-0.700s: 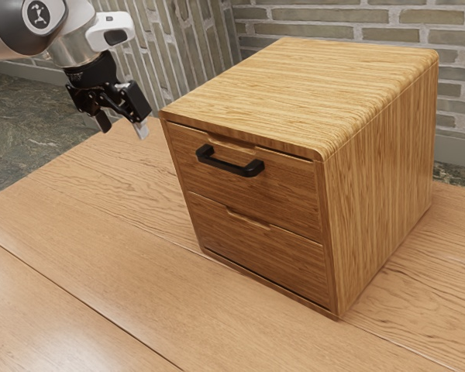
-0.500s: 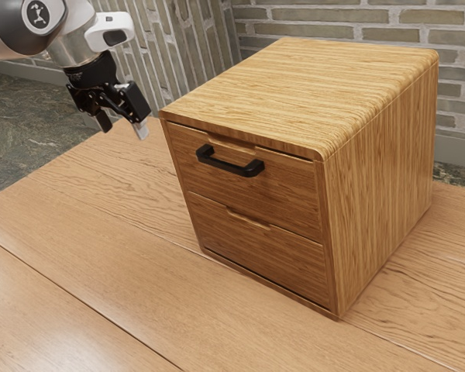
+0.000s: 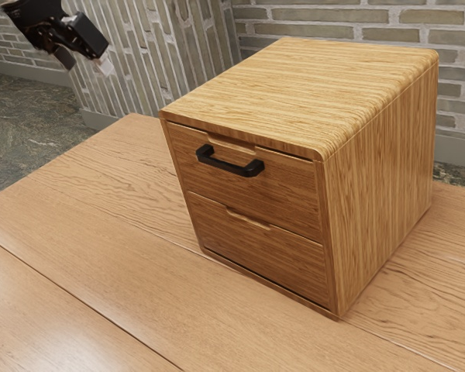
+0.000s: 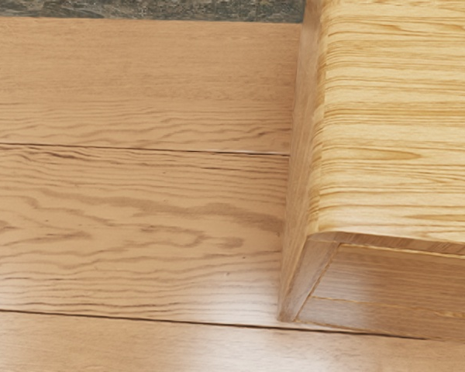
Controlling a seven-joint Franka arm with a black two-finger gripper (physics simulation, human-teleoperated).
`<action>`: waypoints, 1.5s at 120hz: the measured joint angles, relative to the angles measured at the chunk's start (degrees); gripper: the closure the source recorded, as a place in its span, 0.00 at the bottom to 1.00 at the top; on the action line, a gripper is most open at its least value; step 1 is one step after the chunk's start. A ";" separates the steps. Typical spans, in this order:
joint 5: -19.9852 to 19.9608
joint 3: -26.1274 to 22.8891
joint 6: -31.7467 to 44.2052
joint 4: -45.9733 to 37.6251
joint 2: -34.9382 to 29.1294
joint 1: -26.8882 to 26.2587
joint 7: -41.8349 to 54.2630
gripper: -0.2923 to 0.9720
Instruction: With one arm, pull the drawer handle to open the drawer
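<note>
Gripper (image 3: pixel 84 60): our fingers stand apart and hold nothing; the hand is at 10 o'clock in the exterior view, high over the table (image 3: pixel 93 256).
Drawer handle (image 3: pixel 229 163): a black bar on the top drawer (image 3: pixel 283 194), which looks closed; its front faces 7 o'clock.
Cabinet (image 3: pixel 310 93): well apart from our hand; we judge that the reach is not yet begun.

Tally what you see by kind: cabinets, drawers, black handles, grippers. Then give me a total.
Cabinet: 1
Drawers: 2, upper drawer and lower drawer
Black handle: 1
Gripper: 1
Total: 5
</note>
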 joint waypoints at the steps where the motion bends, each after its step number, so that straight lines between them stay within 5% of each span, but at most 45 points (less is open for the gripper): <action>1: 0.00 -0.02 0.06 -0.01 0.01 -0.10 0.01 0.23; 30: 0.76 -2.13 -0.28 -1.63 -2.70 -0.75 0.43 0.23; 54: 6.41 -15.86 8.34 -31.03 -21.01 0.22 0.60 0.23; 65: 7.34 -25.66 10.93 -44.85 -31.45 5.46 0.66 0.23; 74: 7.75 -28.92 11.94 -50.74 -35.86 7.00 1.04 0.23; 101: 13.82 -33.99 15.72 -52.54 -35.78 4.15 15.33 0.23; 180: 19.23 -32.63 29.05 -57.62 -32.37 -1.55 48.95 0.23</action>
